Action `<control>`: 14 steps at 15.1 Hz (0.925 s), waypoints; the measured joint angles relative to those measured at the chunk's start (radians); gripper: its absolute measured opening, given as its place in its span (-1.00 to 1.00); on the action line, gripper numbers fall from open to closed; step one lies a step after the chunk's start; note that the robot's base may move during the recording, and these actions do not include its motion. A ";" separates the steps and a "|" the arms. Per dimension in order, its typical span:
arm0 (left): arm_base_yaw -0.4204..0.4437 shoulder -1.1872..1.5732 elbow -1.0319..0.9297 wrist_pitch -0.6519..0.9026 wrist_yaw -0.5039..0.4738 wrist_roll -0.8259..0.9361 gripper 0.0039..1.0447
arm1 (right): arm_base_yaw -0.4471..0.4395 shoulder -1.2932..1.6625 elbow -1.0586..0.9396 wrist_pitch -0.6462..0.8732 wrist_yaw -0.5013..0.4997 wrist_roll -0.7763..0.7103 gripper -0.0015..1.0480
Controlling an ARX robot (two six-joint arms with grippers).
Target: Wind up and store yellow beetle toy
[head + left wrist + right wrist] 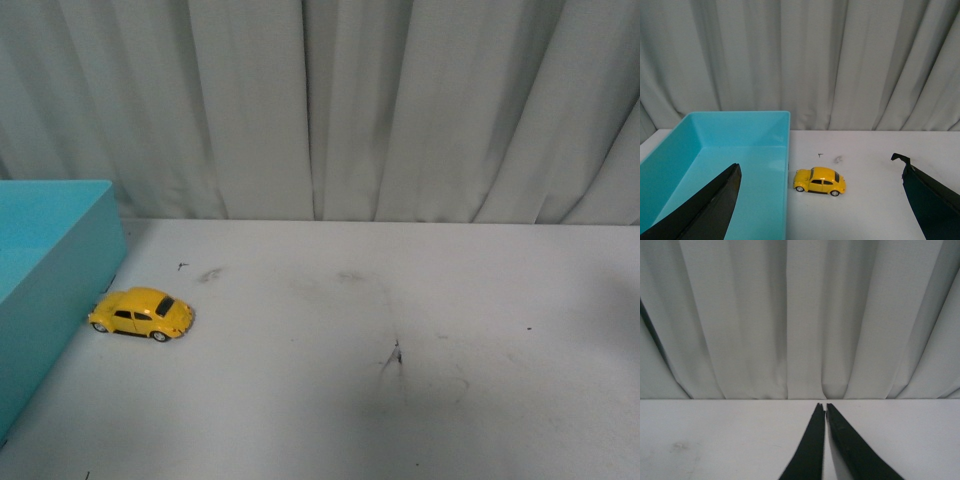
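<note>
The yellow beetle toy point(142, 313) stands on its wheels on the white table, close beside the turquoise box point(45, 280) at the left. In the left wrist view the toy point(820, 181) sits just right of the box wall point(786, 165), ahead of my left gripper point(820, 167), which is open and empty, its black fingers point(715, 205) wide apart and short of the toy. My right gripper point(822, 406) is shut and empty over bare table, pointing at the curtain. Neither arm shows in the front view.
A grey pleated curtain point(330, 100) hangs along the table's far edge. The white tabletop point(420, 330) has dark scuff marks point(395, 355) near its middle. The box's inside point(720, 160) holds nothing visible.
</note>
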 joint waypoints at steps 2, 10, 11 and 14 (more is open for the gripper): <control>0.000 0.000 0.000 0.000 0.000 0.000 0.88 | 0.000 -0.111 -0.086 -0.021 0.002 0.003 -0.97; 0.000 0.000 0.000 0.000 0.000 0.000 0.88 | 0.000 -0.526 -0.280 -0.250 0.003 0.003 -0.96; 0.000 0.000 0.000 0.000 0.000 0.000 0.88 | 0.000 -0.583 -0.292 -0.292 0.004 0.003 -0.96; 0.000 0.000 0.000 0.000 0.000 0.000 0.88 | 0.000 -0.751 -0.322 -0.429 0.004 0.003 -0.96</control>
